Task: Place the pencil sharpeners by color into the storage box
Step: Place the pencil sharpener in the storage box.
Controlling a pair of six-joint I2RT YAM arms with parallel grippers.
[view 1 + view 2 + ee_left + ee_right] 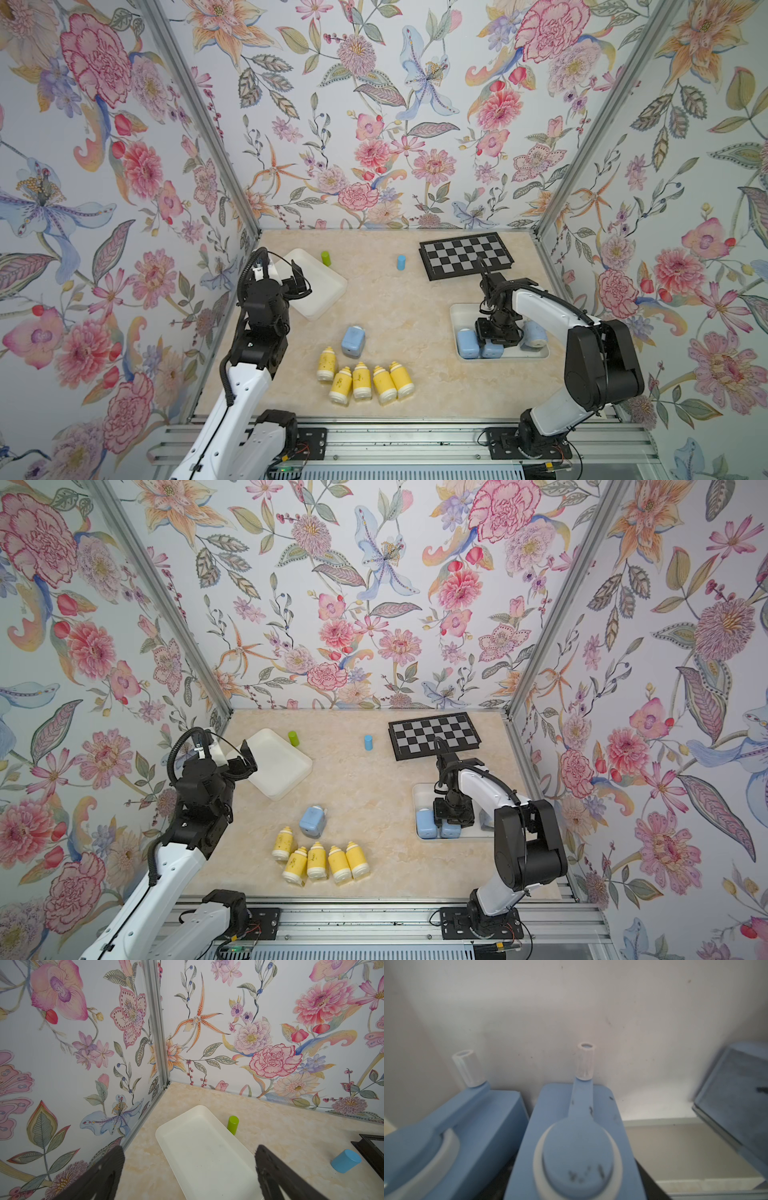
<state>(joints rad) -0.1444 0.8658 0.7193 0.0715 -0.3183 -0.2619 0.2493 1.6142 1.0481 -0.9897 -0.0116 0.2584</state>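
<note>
Beige marbled tabletop (415, 299) shows in both top views. Five yellow sharpeners (361, 380) lie clustered near its front edge, with one blue sharpener (353, 341) just behind them, outside either box. Three more blue sharpeners (467, 343) sit inside the right white box (456, 311), and the right gripper (498, 334) reaches down among them. The left gripper (298, 279) hovers over the left white box (328, 299). Farther back stand a green cylinder (326, 258), a blue cylinder (401, 262) and a checkerboard (465, 255).

From the left wrist, the left gripper's dark fingers (99, 1174) are spread wide above the left white box (166, 1130), with the green cylinder (233, 1125) beside its rim.

From the right wrist, the middle blue sharpener (577, 1142) sits between the right gripper's fingers (648, 1180). A second stands just beside it and a third leans tilted, apart. Whether the pads press on it or stand loose, I cannot tell.
</note>
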